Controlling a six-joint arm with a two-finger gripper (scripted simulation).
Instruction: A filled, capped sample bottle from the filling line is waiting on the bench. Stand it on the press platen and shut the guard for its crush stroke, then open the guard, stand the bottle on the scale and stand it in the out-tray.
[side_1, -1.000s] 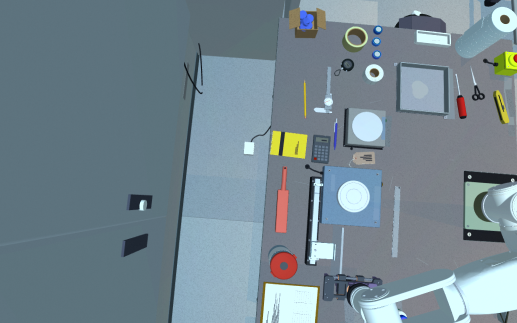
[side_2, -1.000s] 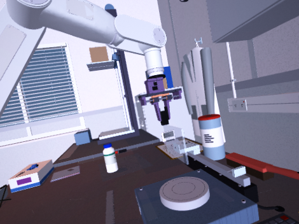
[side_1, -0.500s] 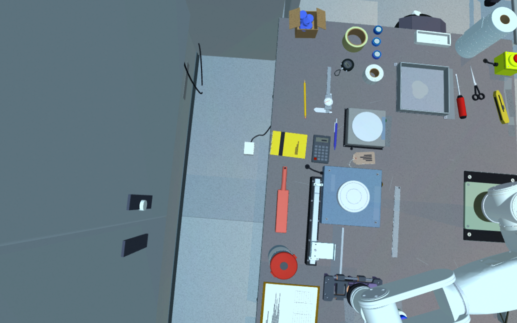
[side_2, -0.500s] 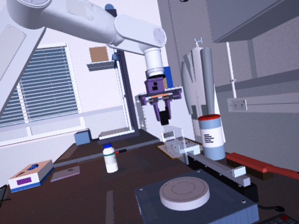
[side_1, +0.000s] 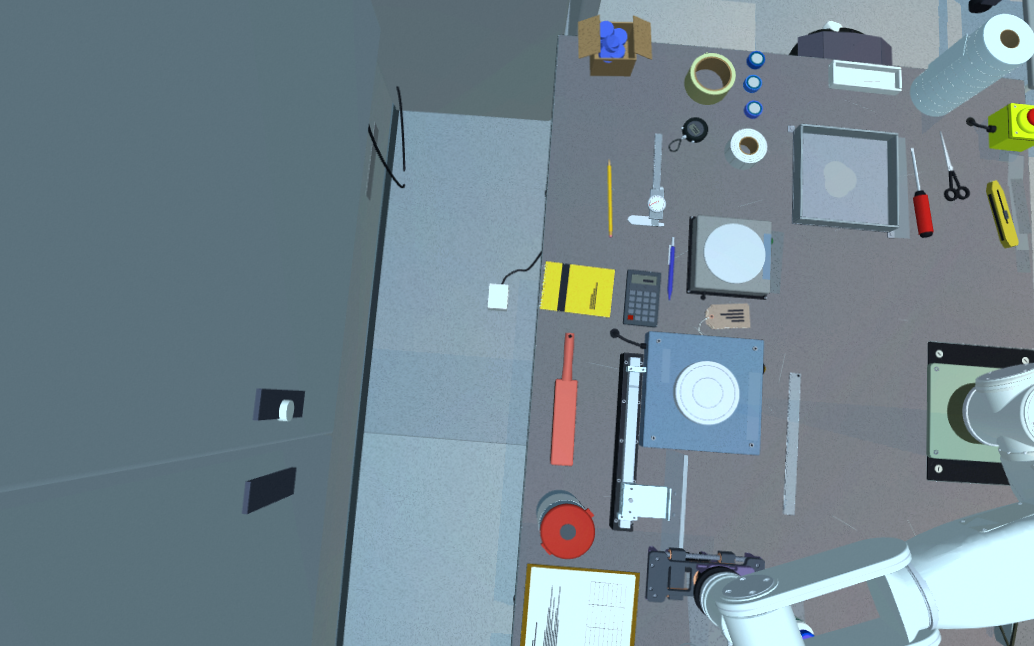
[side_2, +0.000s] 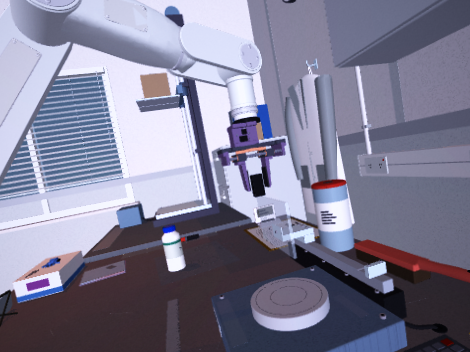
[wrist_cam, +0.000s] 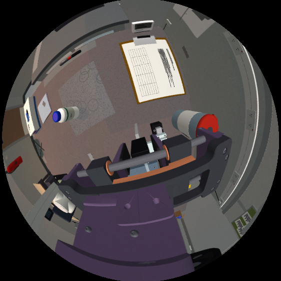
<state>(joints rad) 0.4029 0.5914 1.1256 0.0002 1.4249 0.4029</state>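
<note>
The white sample bottle (side_2: 173, 248) with a blue cap stands upright on the bench, well apart from the press platen (side_2: 289, 302), a round white disc on a blue base (side_1: 702, 393). My gripper (side_2: 255, 183) hangs high above the bench, to the right of the bottle (wrist_cam: 65, 114) and beyond the platen's end. It is open and holds nothing. The clear guard (side_2: 272, 222) sits at the far end of its black rail (side_1: 626, 442). The scale (side_1: 731, 256) and the grey out-tray (side_1: 844, 177) lie further along the bench.
A red-lidded canister (side_2: 332, 215) stands beside the rail, near the gripper. A clipboard (wrist_cam: 153, 68) lies beyond it. A red paddle (side_1: 565, 404), calculator (side_1: 641, 297) and yellow pad (side_1: 577, 289) lie along the bench edge. Tape rolls, tools and a box (side_1: 613, 44) crowd the far end.
</note>
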